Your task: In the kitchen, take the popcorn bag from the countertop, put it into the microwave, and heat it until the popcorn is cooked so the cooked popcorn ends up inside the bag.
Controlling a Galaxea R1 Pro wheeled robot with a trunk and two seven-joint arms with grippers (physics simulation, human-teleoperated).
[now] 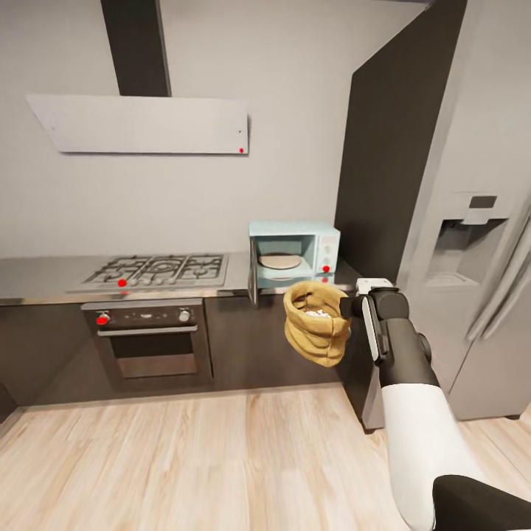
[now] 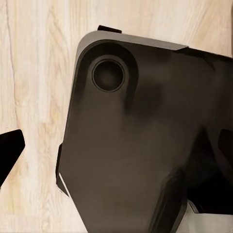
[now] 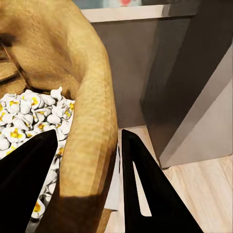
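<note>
The tan popcorn bag hangs in the air in front of the dark cabinets, just below the countertop edge. White popped popcorn fills its inside. My right gripper is shut on the bag's rolled rim, one dark finger inside the bag and the other finger outside. The mint-white microwave stands on the countertop behind the bag, its door swung open and a round turntable plate showing inside. The left wrist view shows dark robot body over the wooden floor.
A gas hob lies on the countertop left of the microwave, above a built-in oven with silver knobs. A tall dark panel and a grey fridge stand at the right. Light wooden floor spreads in front.
</note>
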